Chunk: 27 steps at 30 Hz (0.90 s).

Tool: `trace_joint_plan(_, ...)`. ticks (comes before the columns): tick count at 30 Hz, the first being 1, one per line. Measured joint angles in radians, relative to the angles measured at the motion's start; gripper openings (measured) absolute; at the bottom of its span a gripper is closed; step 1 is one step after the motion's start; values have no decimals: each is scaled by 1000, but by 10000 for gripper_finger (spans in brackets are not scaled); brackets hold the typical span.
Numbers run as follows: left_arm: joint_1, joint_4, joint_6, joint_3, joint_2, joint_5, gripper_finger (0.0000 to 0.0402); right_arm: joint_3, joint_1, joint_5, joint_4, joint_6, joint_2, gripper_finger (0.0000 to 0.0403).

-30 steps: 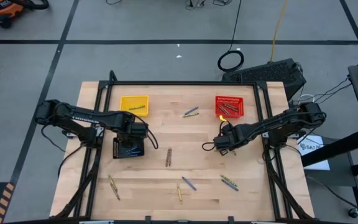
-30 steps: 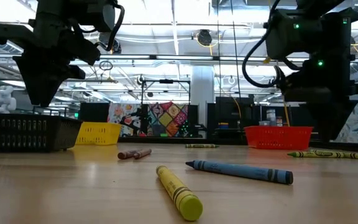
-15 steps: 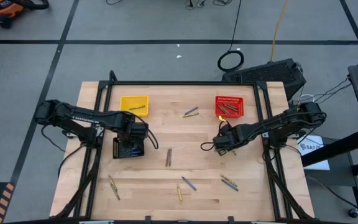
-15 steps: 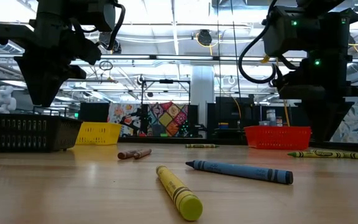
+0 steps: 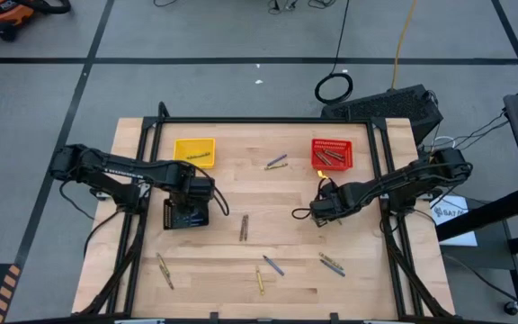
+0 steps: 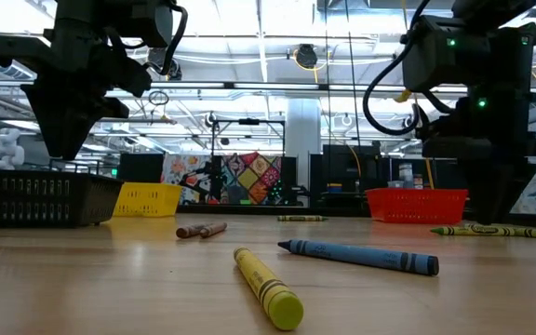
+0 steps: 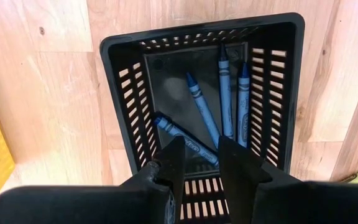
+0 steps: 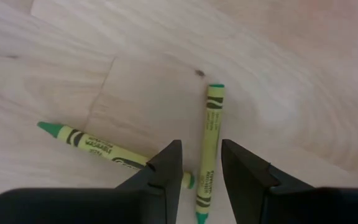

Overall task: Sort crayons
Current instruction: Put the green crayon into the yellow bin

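Wooden table (image 5: 223,261), crayons partly sorted.
Black basket (image 7: 278,93) holds four blue crayons (image 7: 201,109), red basket (image 5: 332,154) a few; others lie loose at six o'clock. Left gripper (image 7: 199,163) hangs empty, slightly parted, over the black basket; right gripper (image 8: 199,163), also parted and empty, straddles a yellow-green crayon (image 8: 209,134) at three o'clock.

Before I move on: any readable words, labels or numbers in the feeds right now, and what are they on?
"WASHABLE": on the wrapper of the yellow-green crayon lying on the table, right wrist view; best reading, the print is faint.
Upright yellow-green crayon: wrapper print too blurred to read.
Blue crayons in the black basket: wrapper print too small to read.
White sheet beside the table: illegible.
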State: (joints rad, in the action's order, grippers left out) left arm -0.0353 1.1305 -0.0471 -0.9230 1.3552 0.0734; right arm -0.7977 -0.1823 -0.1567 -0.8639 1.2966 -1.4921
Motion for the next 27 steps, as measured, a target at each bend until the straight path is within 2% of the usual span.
trace_joint_plan(14, 0, -8, 0, 0, 0, 0, 86, 86, -6, 27, 82, 34, 4, 97)
trace_joint_plan(18, 0, -33, 0, 0, 0, 0, 86, 86, -3, 27, 87, 30, 3, 73)
trace_joint_plan(23, 0, -52, 1, 0, 0, 0, 86, 87, -3, -5, 90, 37, 2, 15)
trace_joint_plan(27, 0, -51, 1, 0, 0, 0, 86, 88, -2, -13, 89, 50, 2, 9)
